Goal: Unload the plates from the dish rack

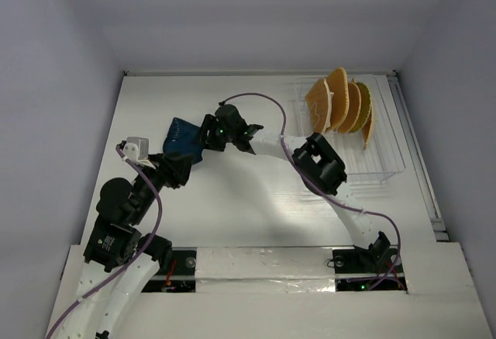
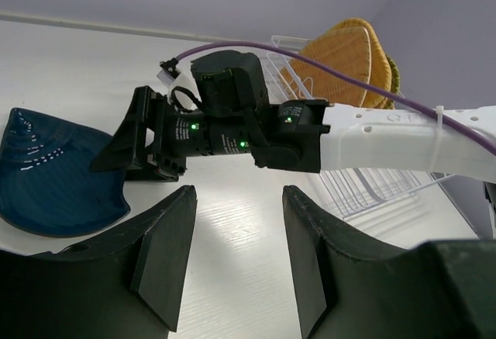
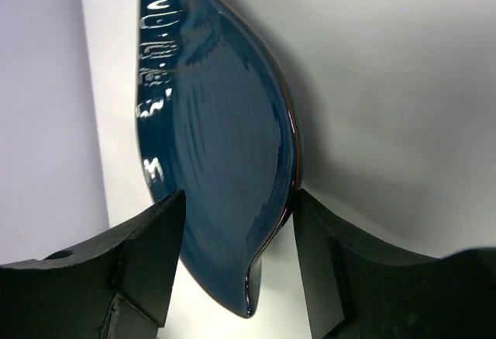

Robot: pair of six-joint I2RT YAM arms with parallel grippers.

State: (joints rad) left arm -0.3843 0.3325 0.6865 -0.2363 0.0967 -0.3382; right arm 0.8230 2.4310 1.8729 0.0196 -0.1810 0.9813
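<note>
Straddling dark blue plate (image 3: 225, 160), right fingers (image 3: 147, 261) parted

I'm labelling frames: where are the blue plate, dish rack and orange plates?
blue plate (image 2: 54, 180), left wrist view, middle of its face.
dish rack (image 1: 376, 171), top view, near rim.
orange plates (image 1: 339, 95), top view, face of the tallest.

Honestly, there's no readable text, brand, number or sign in any of the three views. The dark blue plate (image 3: 221, 160) only has glare streaks on its glaze, not lettering. The right arm (image 2: 232, 133) has tiny green lights (image 2: 242, 144) on its black housing, but no markings I can make out.
</note>
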